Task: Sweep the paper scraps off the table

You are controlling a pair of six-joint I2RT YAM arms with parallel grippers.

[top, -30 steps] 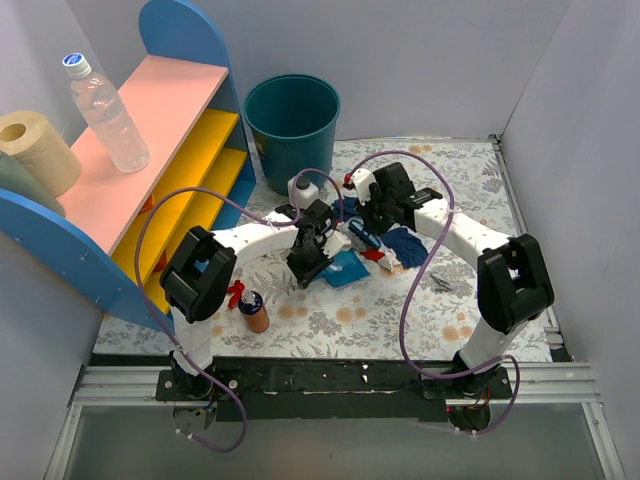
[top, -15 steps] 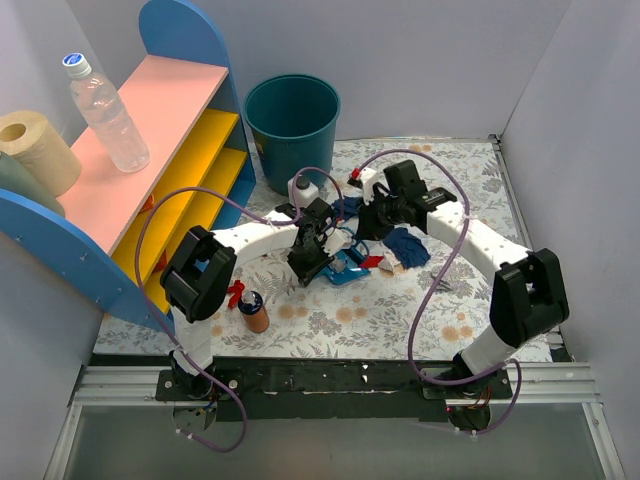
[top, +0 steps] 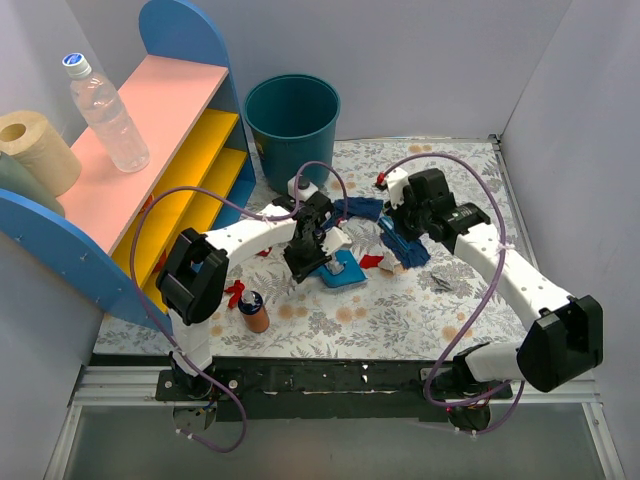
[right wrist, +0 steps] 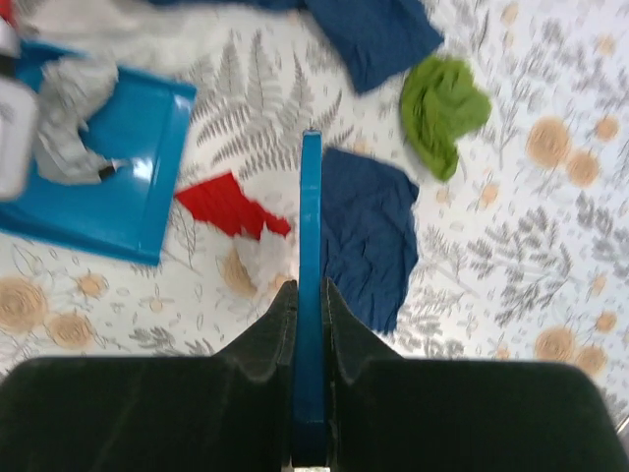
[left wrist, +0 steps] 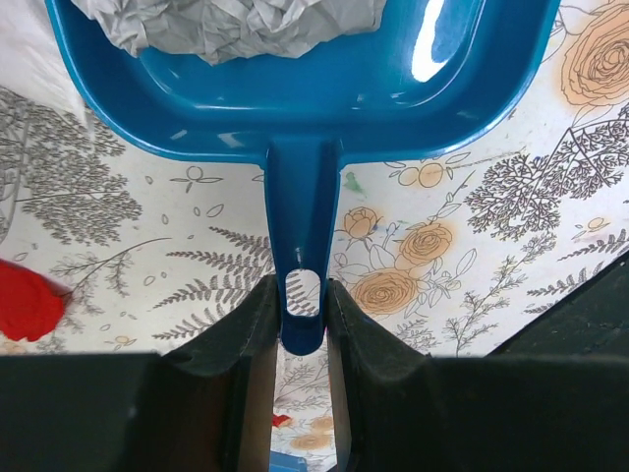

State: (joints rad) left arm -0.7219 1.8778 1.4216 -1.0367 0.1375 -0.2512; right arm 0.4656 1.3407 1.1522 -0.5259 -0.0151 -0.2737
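My left gripper (left wrist: 300, 315) is shut on the handle of the blue dustpan (left wrist: 295, 98), which is held a little above the table (top: 480, 180) with a silver-grey paper wad (left wrist: 226, 25) inside. To the pan's right, my right gripper (right wrist: 311, 295) is shut on the thin blue brush handle (right wrist: 311, 226), held above the cover. Loose paper scraps lie under and around the brush: a red one (right wrist: 226, 205), a white one (right wrist: 260, 261), a dark blue sheet (right wrist: 369, 236), another dark blue one (right wrist: 378, 34) and a green wad (right wrist: 442, 108). The brush bristles are hidden.
A teal bin (top: 292, 118) stands at the back beside the pink-and-yellow shelf unit (top: 170, 150). A small brown bottle (top: 255, 312) and a red scrap (top: 236, 293) sit near the front left. A grey scrap (top: 440, 284) lies at the right.
The right arm has swung rightwards with the brush, away from the dustpan. The left arm and the pan have barely shifted. Both grips are unchanged.
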